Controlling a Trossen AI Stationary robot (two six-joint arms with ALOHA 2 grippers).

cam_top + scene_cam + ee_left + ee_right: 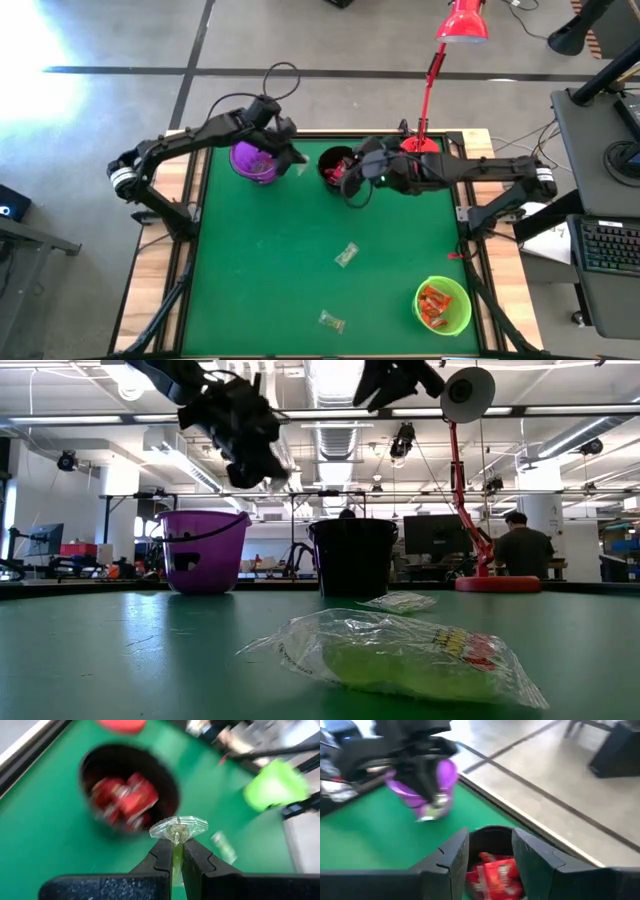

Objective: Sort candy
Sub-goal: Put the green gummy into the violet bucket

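My left gripper [173, 854] hangs in the air beside the purple cup [254, 161], on its side toward the black cup [335, 165], and is shut on a clear wrapped candy [178, 827]. My right gripper [489, 851] is open above the black cup [492, 837], which holds shiny red candies [494, 872]. In the low view both grippers are raised above the cups, left [258, 458] and right [395, 380]. Two clear, pale green candies [346, 254] [331, 321] lie on the green mat. The green cup [443, 305] holds orange-red candies. My left gripper pinches the clear candy by one end of its wrapper [176, 837] between its two fingertips. The rest of the wrapper sticks out past the tips. The candy is lifted clear of the table, as the left wrist view shows [433, 812].
A red lamp base [420, 143] stands at the far edge, to the right of the black cup. The green cup sits in the near right corner. The wooden table rim [165, 250] frames the mat. The mat's near left [250, 280] is bare. A person [521, 550] is in the room beyond.
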